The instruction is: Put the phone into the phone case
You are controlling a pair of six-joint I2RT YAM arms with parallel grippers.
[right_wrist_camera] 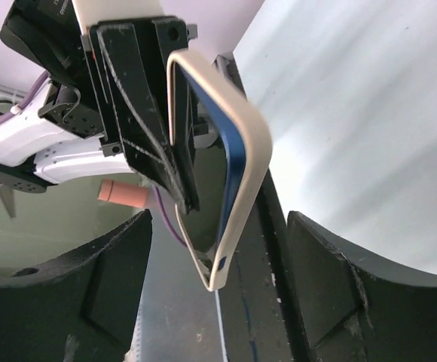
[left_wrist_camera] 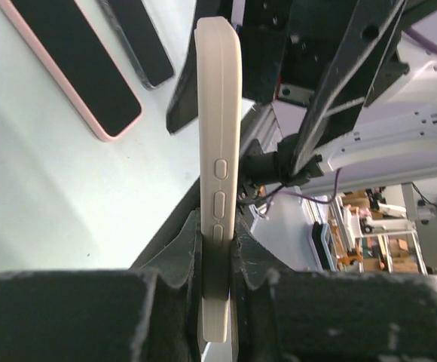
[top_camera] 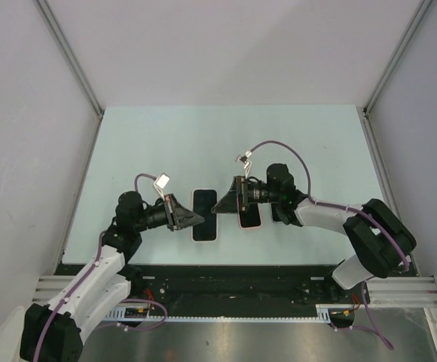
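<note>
Your left gripper (left_wrist_camera: 218, 253) is clamped on the phone case (left_wrist_camera: 218, 136), held between both arms, with the phone (right_wrist_camera: 233, 151) inside; your right gripper (right_wrist_camera: 218, 283) stands apart. The case looks bendy and smooth, so take its long edges

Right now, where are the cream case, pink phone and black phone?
cream case (left_wrist_camera: 218, 113): left wrist view, side edge.
pink phone (left_wrist_camera: 73, 62): left wrist view, screen middle.
black phone (left_wrist_camera: 139, 38): left wrist view, screen middle.

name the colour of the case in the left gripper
The case is cream; the left wrist view shows it best.
</note>
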